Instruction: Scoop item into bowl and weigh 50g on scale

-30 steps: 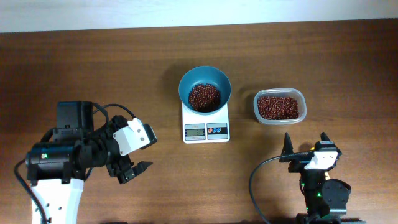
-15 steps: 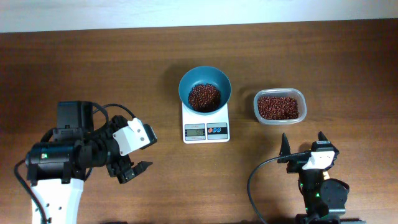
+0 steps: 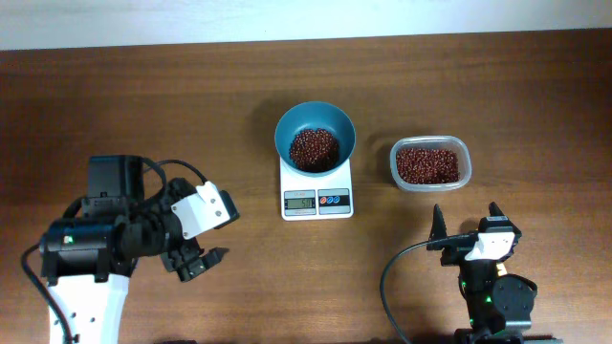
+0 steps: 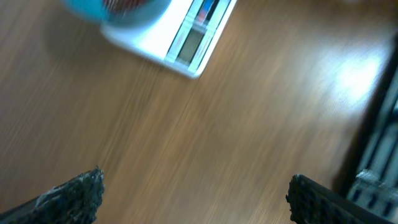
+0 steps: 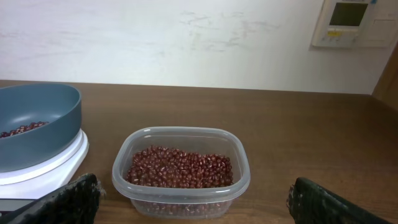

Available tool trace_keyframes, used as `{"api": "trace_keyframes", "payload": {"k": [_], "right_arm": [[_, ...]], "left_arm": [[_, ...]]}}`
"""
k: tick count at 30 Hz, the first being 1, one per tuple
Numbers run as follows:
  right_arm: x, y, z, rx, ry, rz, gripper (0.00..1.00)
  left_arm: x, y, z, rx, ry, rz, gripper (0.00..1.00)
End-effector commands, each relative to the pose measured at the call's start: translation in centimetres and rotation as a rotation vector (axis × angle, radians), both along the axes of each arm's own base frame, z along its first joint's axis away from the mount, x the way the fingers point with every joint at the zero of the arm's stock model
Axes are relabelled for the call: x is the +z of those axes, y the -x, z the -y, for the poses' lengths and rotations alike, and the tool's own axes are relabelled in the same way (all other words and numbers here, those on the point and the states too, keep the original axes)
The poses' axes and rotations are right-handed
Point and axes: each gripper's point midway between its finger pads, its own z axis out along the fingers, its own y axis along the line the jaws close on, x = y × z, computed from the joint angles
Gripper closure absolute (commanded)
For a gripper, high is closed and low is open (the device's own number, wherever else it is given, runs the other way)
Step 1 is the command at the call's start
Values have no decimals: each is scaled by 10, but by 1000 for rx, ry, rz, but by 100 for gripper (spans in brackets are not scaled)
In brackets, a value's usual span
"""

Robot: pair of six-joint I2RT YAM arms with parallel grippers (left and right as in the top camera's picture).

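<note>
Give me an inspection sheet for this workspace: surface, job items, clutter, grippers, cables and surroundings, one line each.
Surface: brown wooden table, no spills seen.
Job's things: teal bowl sits on the white scale and holds beans; display reads about 50. Clear tub to the scale's right holds the bean supply.
Clutter: nothing seen.
Grippers: left gripper open, empty, over bare table; right gripper open, empty, on the near side of the tub.
Cables: right cable loops beside the right arm; left cable arcs over the left arm.
Surroundings: white wall behind the table, with a wall panel.
</note>
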Motion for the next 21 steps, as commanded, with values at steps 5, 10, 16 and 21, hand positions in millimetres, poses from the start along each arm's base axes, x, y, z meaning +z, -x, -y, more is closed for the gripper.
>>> {"api": "trace_keyframes", "payload": {"k": [5,10,16,21], "right_arm": [[-2,0,0,-3,4,2,1],[-2,0,0,-3,4,2,1],[-2,0,0,-3,4,2,1],[-2,0,0,-3,4,2,1]], "left_arm": [[-5,-5,-48,96,-274,26,2],[3,7,-48,100,-271,52,2],[42,29,8,-29,35,187,2],[67,39,34,-117,192,364,2]]}}
